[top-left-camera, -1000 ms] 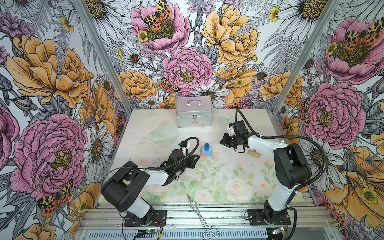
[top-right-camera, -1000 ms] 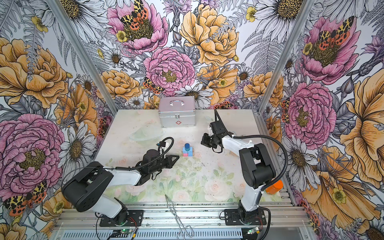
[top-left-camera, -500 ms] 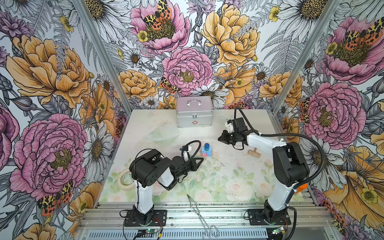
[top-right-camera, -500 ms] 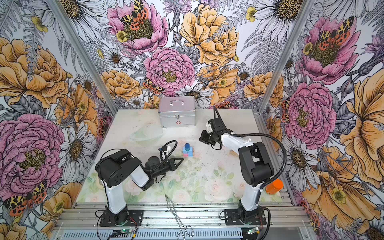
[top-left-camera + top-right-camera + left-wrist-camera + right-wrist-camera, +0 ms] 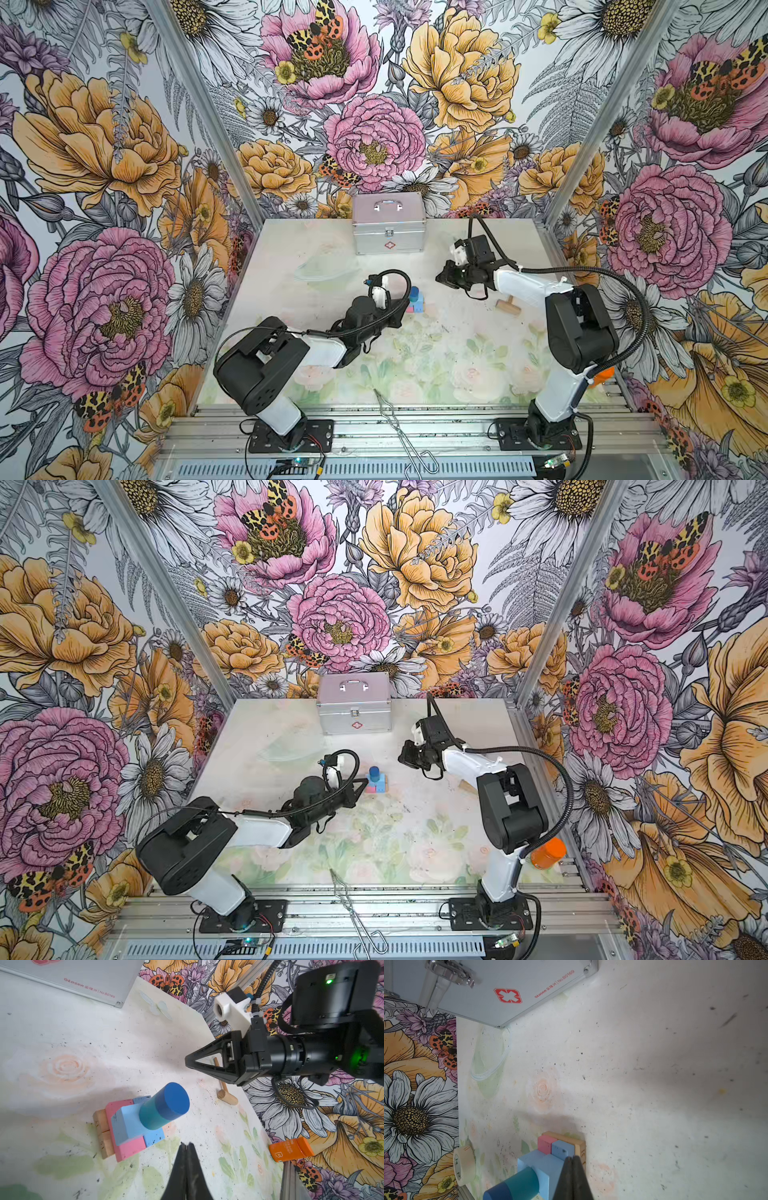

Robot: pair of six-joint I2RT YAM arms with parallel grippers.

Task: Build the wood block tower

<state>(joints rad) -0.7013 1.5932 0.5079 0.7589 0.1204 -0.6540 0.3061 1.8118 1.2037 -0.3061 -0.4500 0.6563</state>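
In both top views, the small tower of pink, light blue and tan painted wood blocks [image 5: 417, 306] stands mid-frame on the pale tabletop [image 5: 457, 353]. It is capped by an upright teal-and-dark-blue cylinder [image 5: 164, 1105].

The left claw [image 5: 187, 1145] is pressed together and empty, just beside the stack. The right claw [image 5: 188, 1060] is likewise closed on nothing and stands apart from it.

The pieces look light, stiff and smooth, and they probably rest loose, so a nudge could topple them. Grip flat opposite faces, or the cylinder's flanks.
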